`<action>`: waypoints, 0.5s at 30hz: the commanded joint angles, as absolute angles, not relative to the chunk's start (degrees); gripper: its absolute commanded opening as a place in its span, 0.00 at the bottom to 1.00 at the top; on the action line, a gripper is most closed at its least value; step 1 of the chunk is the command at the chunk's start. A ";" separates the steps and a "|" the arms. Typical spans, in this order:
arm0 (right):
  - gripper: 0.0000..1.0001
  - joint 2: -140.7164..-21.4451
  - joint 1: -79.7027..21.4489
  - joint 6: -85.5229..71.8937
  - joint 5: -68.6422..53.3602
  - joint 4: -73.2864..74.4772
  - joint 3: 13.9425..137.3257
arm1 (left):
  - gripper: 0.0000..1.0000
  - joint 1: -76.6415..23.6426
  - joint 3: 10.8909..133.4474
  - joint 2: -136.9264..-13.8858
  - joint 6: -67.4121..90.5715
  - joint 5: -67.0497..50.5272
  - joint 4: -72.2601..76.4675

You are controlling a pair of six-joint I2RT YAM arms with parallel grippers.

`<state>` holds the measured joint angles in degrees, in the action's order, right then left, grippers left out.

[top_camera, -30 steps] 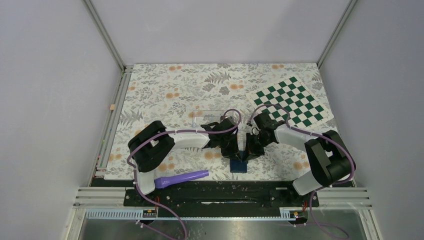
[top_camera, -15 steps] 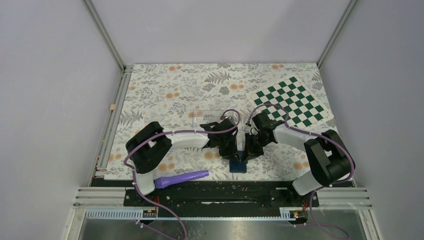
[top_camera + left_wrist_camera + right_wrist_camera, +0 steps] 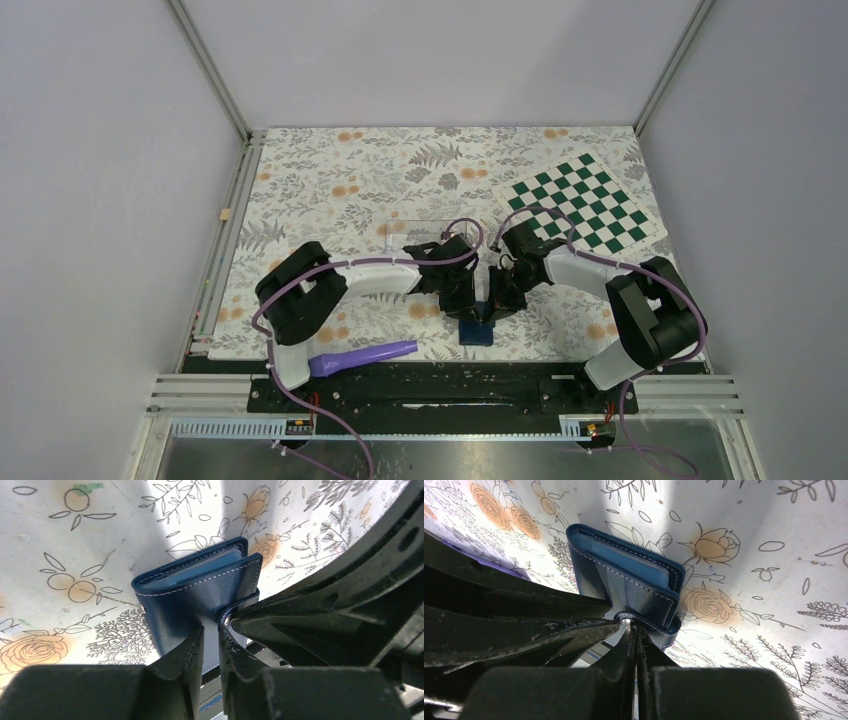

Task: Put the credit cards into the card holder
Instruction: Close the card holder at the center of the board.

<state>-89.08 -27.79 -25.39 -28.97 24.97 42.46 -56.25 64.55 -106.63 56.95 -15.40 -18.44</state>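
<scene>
Left pincer (image 3: 211, 630) hovers slightly parted over the card holder (image 3: 200, 592) — right pincer (image 3: 633, 630) closed, tips against it.

Plain grey walls (image 3: 100, 150) close me in on three sides, joined by slanting aluminium posts (image 3: 205, 65). My table wears a floral cloth (image 3: 330, 170), evenly lit, with metal rails (image 3: 200, 390) along its near edge.

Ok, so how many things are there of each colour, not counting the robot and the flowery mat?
Blue: 1, the card holder
Purple: 1, the purple tool
Green and white: 1, the checkerboard
Clear: 1, the plastic box
Tan: 1, the small block
Total: 5
</scene>
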 commanded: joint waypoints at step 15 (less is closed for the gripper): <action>0.00 -95.71 -34.53 -27.36 -9.76 31.08 40.12 | 0.19 -57.60 67.47 -115.37 57.30 -10.22 -24.76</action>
